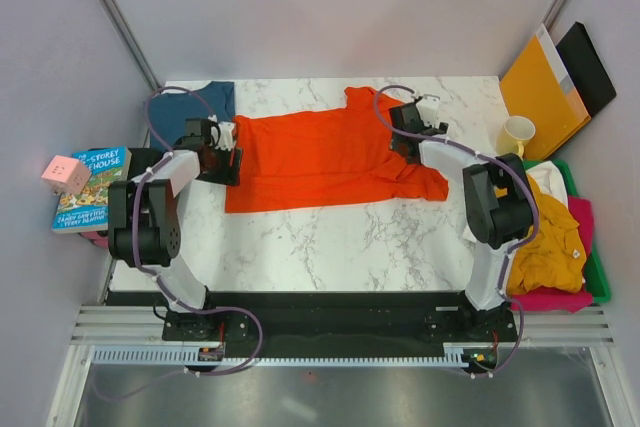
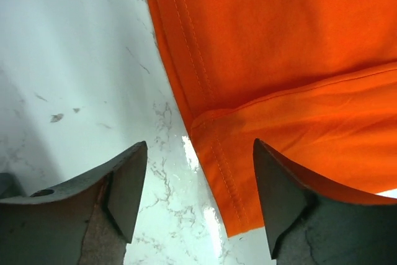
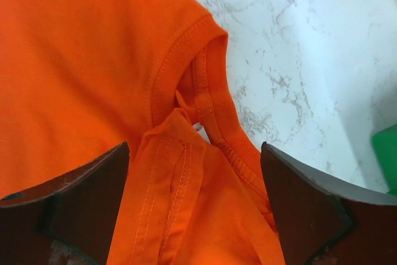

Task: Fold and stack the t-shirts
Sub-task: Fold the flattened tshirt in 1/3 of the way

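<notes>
A bright orange-red t-shirt (image 1: 330, 152) lies spread flat across the marble table (image 1: 330, 237), its collar toward the right. My left gripper (image 1: 230, 152) hovers over the shirt's left edge. In the left wrist view it (image 2: 199, 147) is open, with the hem corner (image 2: 229, 172) lying loose between the fingers. My right gripper (image 1: 408, 132) is above the collar end. The right wrist view shows it (image 3: 195, 153) open over the ribbed neckline (image 3: 214, 100) and a folded-over seam. A dark teal-blue t-shirt (image 1: 205, 99) lies at the back left corner.
A green bin (image 1: 598, 267) at the right edge holds a heap of mustard yellow (image 1: 545, 242), pink (image 1: 580, 217) and white (image 1: 545, 182) shirts. A yellow mug (image 1: 516, 134), an orange envelope (image 1: 540, 87), a book (image 1: 90, 187) and a pink cube (image 1: 65, 175) sit around the table.
</notes>
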